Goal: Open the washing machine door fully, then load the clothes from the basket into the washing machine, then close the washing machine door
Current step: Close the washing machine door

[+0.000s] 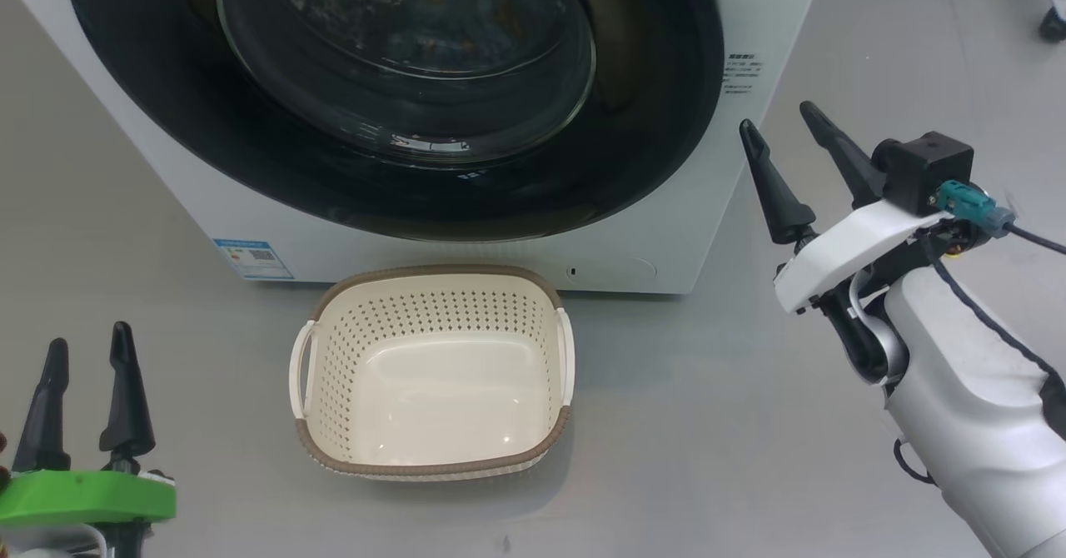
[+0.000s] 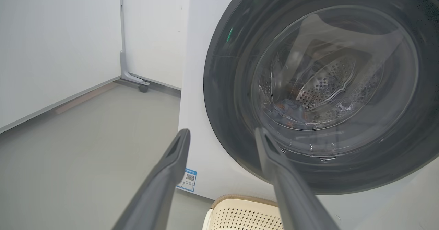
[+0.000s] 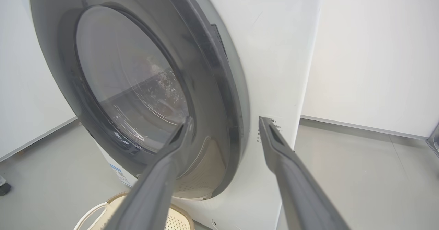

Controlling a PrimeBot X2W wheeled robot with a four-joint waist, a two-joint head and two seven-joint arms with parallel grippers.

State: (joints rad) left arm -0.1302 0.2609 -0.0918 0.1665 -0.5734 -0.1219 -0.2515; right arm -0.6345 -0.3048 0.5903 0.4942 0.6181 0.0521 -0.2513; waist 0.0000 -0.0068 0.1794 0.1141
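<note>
Plainly, in the head view, the glossy black-rimmed round washing machine door (image 1: 400,200) is seen shut, clear of the spread left gripper (image 1: 89,335) and right gripper (image 1: 776,117). Left wrist view: blue and orange clothes (image 2: 286,105) are glimpsed behind its glass. Right wrist view: its rim is seen just beyond parted fingers.

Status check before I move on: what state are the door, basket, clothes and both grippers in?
washing machine door: closed, appears flush against the washing machine.
basket: upright on the floor, empty.
clothes: inside the drum, behind the glass.
left gripper: open, holding nothing.
right gripper: open, holding nothing.
</note>
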